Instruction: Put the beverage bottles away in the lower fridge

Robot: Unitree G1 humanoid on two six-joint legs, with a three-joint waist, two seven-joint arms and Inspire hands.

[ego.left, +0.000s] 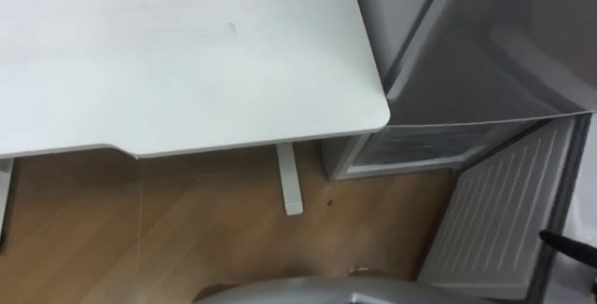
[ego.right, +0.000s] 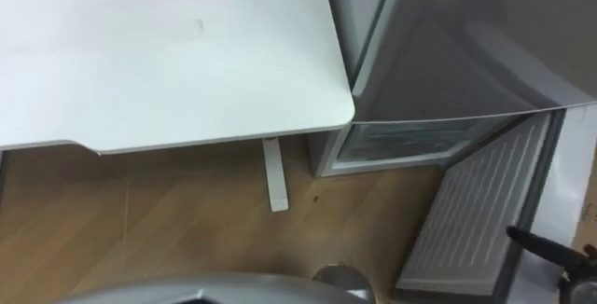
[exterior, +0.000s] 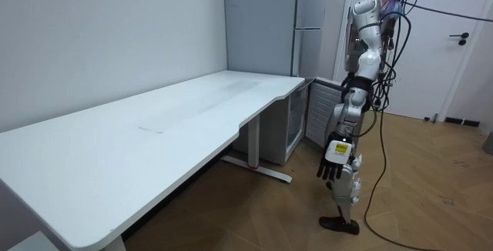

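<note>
Stands on the wooden floor (ego.left: 187, 229) at the worktop's (ego.left: 187, 62) rounded corner, just beside the fridge (ego.left: 485, 62), looking down at both. Lower door (ego.left: 494, 211): wide open off that corner, ribbed white inner side showing. Lower compartment (ego.left: 420, 145): open behind the door, just past the worktop's edge.

Lets the left robot hand (exterior: 333, 168) hang at the side in the room view, loosely spread, holding nothing. Right robot hand (ego.right: 541, 241): a dark tip cut off at the eye views' lower right edge, over the door. Cannot tell whether spread or closed, nor whether carrying anything.

Cannot place the drinks. Bare white along the worktop's edges and corner. Most of the compartment's inside hidden under the fridge's upper part, so possibly some in there already.

Probably bottles or cans: stiff, smooth, fairly heavy when full, apt to slip or tip over. Best taken round the middle of the body, held upright, and set down well inside the compartment rather than at its lip.
</note>
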